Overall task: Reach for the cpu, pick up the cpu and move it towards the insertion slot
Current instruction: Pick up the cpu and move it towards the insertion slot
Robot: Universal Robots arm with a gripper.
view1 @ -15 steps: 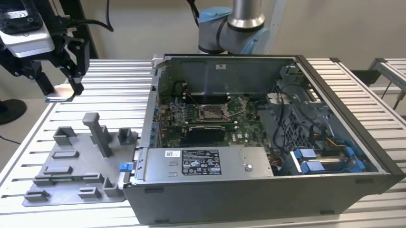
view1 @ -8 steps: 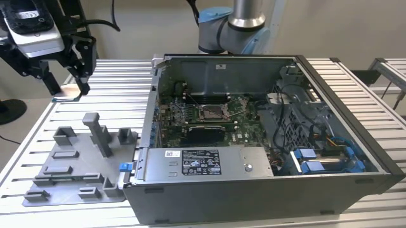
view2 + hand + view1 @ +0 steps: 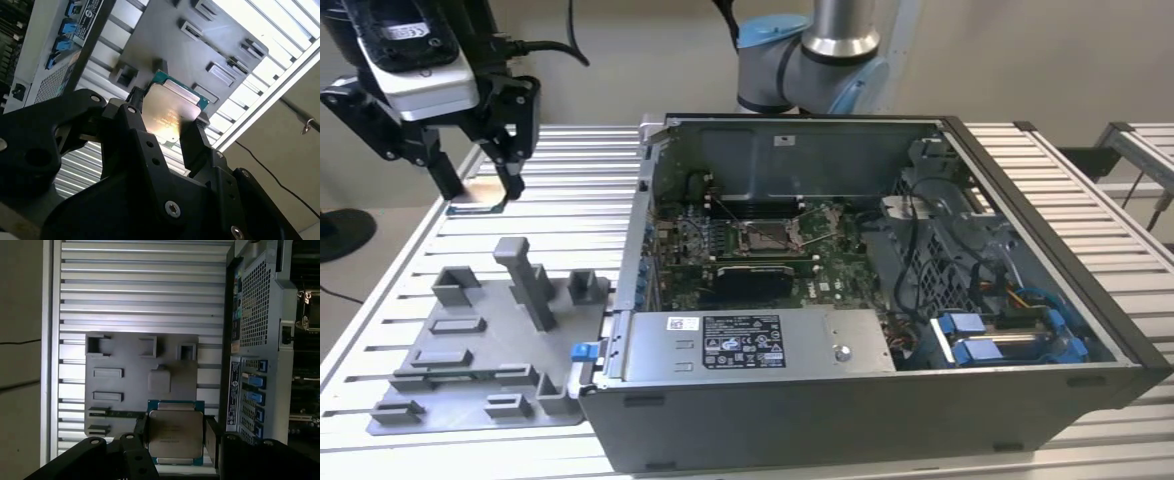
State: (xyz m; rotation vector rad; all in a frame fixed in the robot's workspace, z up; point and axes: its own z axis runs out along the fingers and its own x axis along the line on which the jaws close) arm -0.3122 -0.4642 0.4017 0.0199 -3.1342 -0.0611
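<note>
My gripper [image 3: 483,192] hangs above the slatted table at the exterior view's far left, well left of the computer case. In both wrist views it is shut on the cpu [image 3: 167,112] [image 3: 175,432], a thin silvery square plate with a green edge, gripped on two opposite sides by black fingers [image 3: 195,137] [image 3: 141,432]. The cpu is lifted clear above the grey fixture plate [image 3: 130,385]. The insertion slot [image 3: 762,237], a square socket with a shiny metal frame and thin wire lever, lies on the motherboard inside the open case, far to the exterior view's right of my gripper.
The open computer case [image 3: 1014,390] takes up the table's middle and right, with tall walls and a silver labelled box [image 3: 747,345] at its front. The grey fixture plate [image 3: 467,370] with upright blocks lies left of it. The arm's base [image 3: 821,60] stands behind the case.
</note>
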